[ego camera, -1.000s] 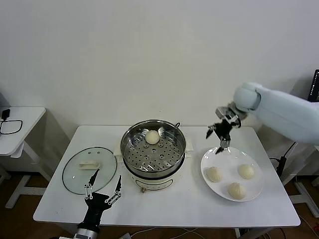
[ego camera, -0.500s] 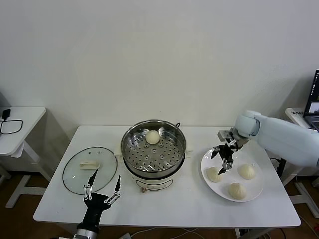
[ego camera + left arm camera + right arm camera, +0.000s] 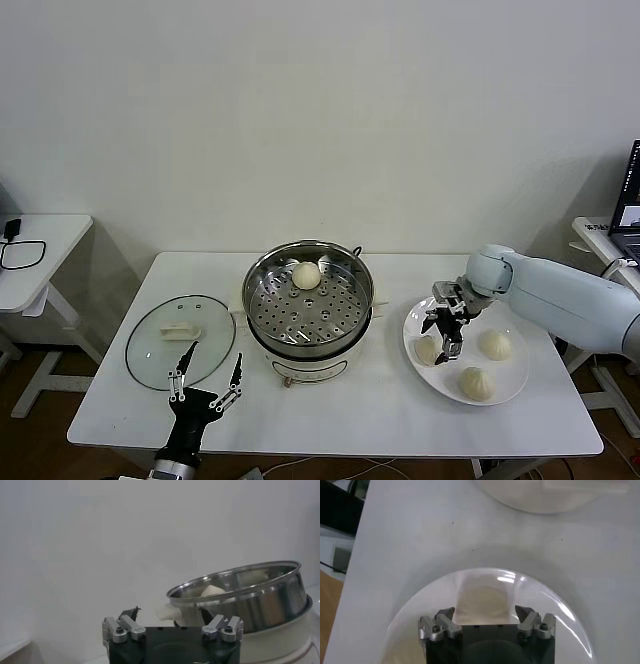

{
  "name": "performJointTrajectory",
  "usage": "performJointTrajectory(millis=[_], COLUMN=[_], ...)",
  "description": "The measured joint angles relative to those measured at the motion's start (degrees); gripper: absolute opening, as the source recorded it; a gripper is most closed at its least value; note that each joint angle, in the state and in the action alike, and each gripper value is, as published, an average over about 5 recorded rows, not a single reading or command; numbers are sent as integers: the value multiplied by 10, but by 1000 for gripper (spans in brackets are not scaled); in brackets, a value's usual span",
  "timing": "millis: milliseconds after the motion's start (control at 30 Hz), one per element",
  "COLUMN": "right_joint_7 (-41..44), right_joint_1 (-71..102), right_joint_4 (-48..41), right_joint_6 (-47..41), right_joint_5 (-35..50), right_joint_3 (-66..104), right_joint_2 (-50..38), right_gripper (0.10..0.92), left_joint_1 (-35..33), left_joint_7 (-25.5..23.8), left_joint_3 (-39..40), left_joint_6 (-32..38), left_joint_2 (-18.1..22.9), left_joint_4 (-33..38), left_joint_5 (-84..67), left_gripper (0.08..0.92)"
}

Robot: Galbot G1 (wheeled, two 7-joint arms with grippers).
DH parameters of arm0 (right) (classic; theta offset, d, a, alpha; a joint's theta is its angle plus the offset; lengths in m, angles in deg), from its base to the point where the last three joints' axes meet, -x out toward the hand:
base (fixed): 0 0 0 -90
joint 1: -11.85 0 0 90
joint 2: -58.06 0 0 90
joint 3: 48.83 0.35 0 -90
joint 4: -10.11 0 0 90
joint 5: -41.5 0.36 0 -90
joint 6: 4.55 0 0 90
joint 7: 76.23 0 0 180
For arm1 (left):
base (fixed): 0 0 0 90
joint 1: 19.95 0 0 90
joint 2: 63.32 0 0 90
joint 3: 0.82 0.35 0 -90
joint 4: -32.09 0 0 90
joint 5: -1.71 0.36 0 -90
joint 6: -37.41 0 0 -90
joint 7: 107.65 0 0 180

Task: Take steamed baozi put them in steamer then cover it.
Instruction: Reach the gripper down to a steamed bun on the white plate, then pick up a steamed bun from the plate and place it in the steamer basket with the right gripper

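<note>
Baozi (image 3: 428,349) nearest the steamer (image 3: 309,297) lies on the white plate (image 3: 512,378), directly under our right gripper (image 3: 445,337); in the right wrist view the bun (image 3: 482,601) sits centred between the parted fingers (image 3: 445,616), not yet held. Two more buns (image 3: 494,344) rest farther along the plate; a fourth (image 3: 305,274) already sits on the perforated tray. We judge the step to be the second pick: descend straight, straddle the bun at its widest part, close gently so the soft dough is not pinched, and keep the tips off the plate. Our left gripper (image 3: 205,394) waits open at the counter (image 3: 350,410) edge near the cover (image 3: 178,340).
</note>
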Motion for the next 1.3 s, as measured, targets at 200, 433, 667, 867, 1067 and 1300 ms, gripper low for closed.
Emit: performJointTrajectory(millis=[200, 433, 667, 867, 1067, 1300], right_joint_7=[-7, -12, 3, 37, 71, 82], right_joint_1=[9, 11, -17, -93, -198, -293], right_joint_4=[-2, 1, 16, 23, 33, 51], right_joint_6=[0, 2, 5, 5, -2, -23], right_joint_5=[-7, -13, -14, 6, 50, 116], right_joint_3=[4, 7, 5, -19, -57, -99], right_joint_2=[0, -4, -16, -10, 24, 90], right_gripper=[716, 657, 647, 653, 653, 649], left_joint_1=[1, 2, 4, 7, 8, 8], left_joint_7=[0, 0, 0, 1, 2, 3], left_joint_3=[-1, -2, 1, 6, 11, 13], left_joint_6=[0, 0, -2, -5, -5, -2], left_joint_2=[0, -1, -3, -7, -10, -11], left_joint_4=[-1, -1, 0, 2, 5, 3], left_joint_5=[0, 0, -1, -1, -1, 0], left_gripper=[823, 823, 823, 823, 823, 823])
